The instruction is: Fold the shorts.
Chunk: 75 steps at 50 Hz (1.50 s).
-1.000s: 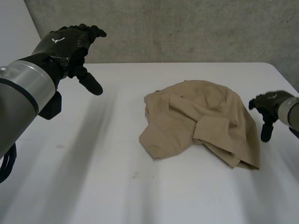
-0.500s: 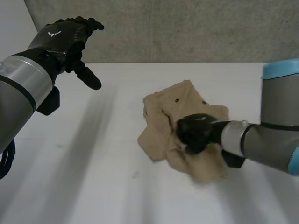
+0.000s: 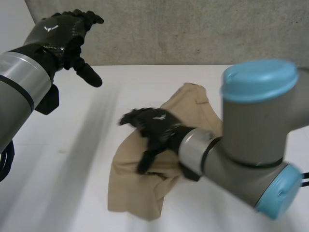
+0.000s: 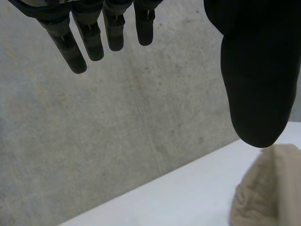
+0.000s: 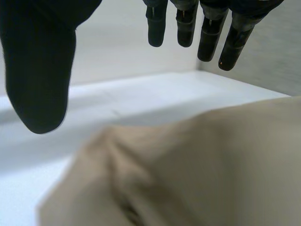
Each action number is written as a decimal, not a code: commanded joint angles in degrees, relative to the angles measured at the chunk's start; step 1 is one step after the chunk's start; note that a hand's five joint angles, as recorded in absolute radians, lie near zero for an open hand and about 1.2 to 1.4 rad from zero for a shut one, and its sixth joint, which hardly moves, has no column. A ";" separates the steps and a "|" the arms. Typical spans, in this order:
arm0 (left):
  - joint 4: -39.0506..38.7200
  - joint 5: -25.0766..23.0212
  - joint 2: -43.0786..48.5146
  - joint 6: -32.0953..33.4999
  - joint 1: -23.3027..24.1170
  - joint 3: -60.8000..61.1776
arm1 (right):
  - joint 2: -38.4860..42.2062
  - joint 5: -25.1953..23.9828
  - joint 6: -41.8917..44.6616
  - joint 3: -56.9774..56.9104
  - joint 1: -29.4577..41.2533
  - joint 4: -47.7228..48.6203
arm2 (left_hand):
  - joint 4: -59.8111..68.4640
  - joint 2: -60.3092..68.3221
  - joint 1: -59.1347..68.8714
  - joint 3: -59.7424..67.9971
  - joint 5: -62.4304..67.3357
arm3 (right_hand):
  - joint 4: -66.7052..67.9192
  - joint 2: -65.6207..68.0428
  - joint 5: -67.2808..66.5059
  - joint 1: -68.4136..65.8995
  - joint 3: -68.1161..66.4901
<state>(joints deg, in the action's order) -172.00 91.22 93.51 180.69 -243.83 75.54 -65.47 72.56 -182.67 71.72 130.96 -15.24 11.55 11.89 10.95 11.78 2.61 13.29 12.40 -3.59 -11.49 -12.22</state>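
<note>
- Head view: the shorts (image 3: 140, 188) lie bunched in the middle of the desk (image 3: 72, 183). Our right robot hand (image 3: 154, 126) moves fast above them with its fingers spread. The left robot hand (image 3: 60, 36) hangs high and well apart, fingers straight.
- Left wrist view: our left robot hand is open and empty, and the shorts' edge lies just past its thumb.
- Right wrist view: fingers straight, thumb apart, cloth under the palm, nothing pinched. We judge this to be spreading, not folding. Next we need the cloth laid flat, then a grip on an edge.
</note>
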 commanded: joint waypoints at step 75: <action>-0.53 4.76 -1.55 7.04 6.97 2.61 | -15.46 0.21 35.29 -1.56 -26.72 4.26 | 68.45 68.11 69.05 68.22 67.39 | 66.71 67.60 -66.41 -68.51 -67.78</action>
<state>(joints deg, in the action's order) -174.32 98.87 103.50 180.05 -235.53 83.63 -70.69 72.81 -141.82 81.96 104.17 -2.55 67.60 67.34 64.14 66.93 54.89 68.08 67.11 -55.46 -37.91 -66.46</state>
